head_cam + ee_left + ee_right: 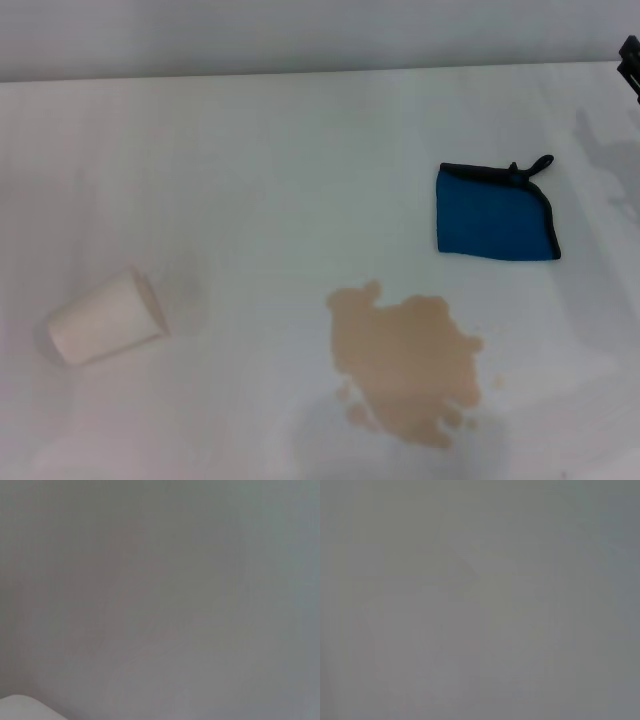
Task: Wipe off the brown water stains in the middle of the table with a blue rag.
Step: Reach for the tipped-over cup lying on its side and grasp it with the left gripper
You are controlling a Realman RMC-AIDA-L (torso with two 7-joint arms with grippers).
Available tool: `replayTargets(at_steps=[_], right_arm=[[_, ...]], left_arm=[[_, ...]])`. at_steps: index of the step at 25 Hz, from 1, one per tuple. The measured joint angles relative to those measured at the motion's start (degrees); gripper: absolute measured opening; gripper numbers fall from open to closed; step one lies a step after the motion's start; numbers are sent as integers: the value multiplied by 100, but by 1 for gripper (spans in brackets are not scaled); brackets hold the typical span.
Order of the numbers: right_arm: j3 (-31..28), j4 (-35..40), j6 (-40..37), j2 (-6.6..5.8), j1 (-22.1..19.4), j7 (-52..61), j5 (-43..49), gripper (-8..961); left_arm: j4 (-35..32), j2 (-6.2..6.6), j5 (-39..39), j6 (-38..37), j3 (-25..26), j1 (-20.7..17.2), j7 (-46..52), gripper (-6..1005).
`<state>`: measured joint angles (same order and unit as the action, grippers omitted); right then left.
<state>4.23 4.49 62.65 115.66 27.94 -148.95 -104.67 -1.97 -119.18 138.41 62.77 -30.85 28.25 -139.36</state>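
The brown water stains form a tan blotchy patch with small droplets on the white table, near its front middle. The blue rag lies flat to the back right of the stains, black trim along its edge and a small black loop at its far corner. A black part of my right gripper shows at the far right edge of the head view, well behind the rag and apart from it. My left gripper is out of view. Both wrist views show a plain grey surface.
A white paper cup lies on its side at the front left of the table. The table's far edge meets a grey wall. A white rounded shape shows in a corner of the left wrist view.
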Motion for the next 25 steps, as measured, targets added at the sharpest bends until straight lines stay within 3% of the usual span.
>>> replayTargets(at_steps=[11,15,21,25], right_arm=[[-2,-124,31,-8,-77,11,16,829],[-2,-124,34,-9,-64,13,17,829],[-1,-97,47,-17,15,15,17,830],[6,-70,33,-22,111,15,19,830]], left_arm=[[5,0,-88,56,-23,-16,278,888],[-103,28,-288,168,-244,-6,612,888],[-1418,243,-1429,-186,-1380,24,3069,888],[-2292,569,-2577,-287,-1954,52,4866,888]])
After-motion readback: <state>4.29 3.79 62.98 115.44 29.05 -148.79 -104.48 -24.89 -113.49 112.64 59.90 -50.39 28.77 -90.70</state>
